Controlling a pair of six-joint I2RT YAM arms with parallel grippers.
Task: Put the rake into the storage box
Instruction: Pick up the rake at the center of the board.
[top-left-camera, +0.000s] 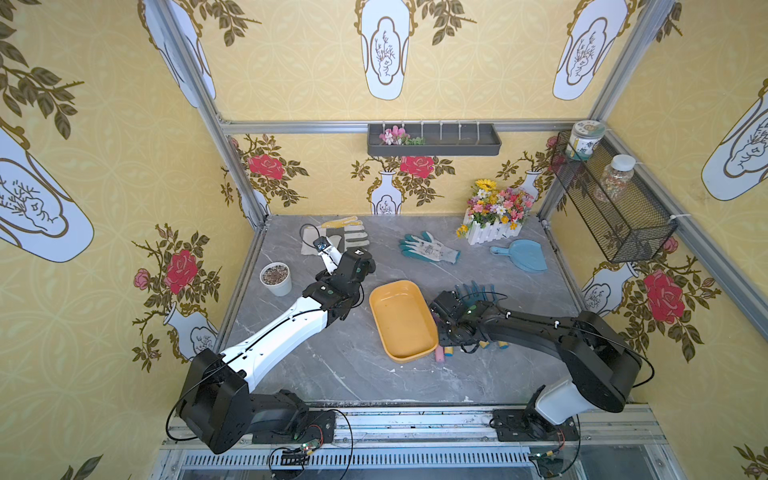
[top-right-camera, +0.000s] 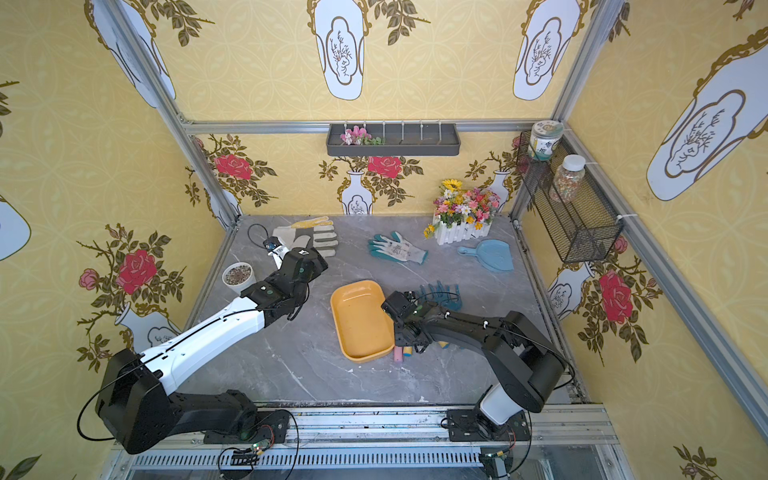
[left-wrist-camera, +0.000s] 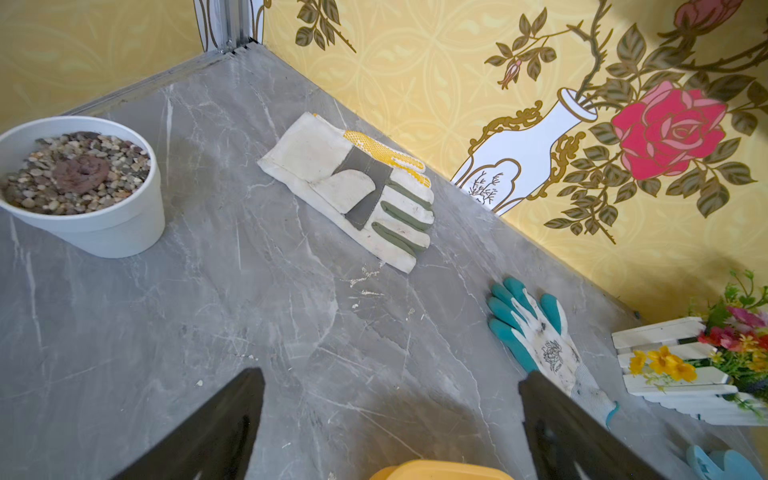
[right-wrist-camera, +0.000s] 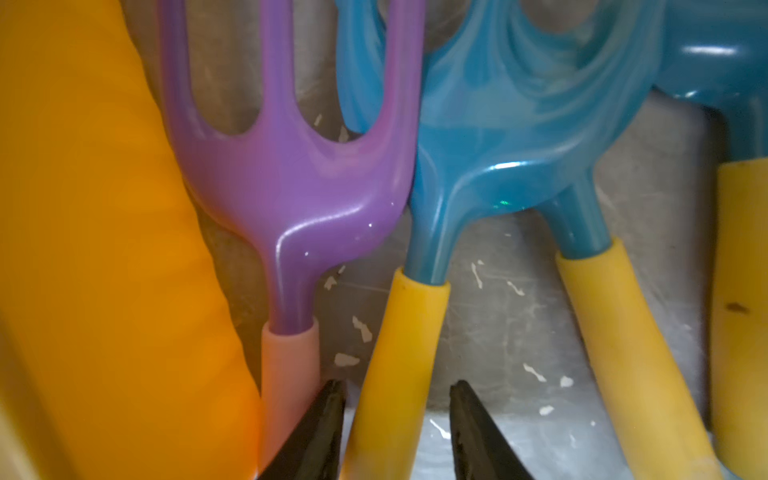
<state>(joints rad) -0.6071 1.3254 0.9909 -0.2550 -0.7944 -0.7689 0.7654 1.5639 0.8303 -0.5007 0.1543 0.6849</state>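
R end effector (right-wrist-camera: 397, 384) apart astride rake (right-wrist-camera: 409, 316) handle, head cut off; L end effector (left-wrist-camera: 392, 374) wide apart.

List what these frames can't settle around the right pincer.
- Right pincer: hidden under its wrist in both top views; right wrist view cuts its fingers off, so contact with the yellow handle is unclear.
- Blue tool heads: cut by the frame edge in the right wrist view, mostly under the arm in both top views.
- Jar labels: too small in both top views.
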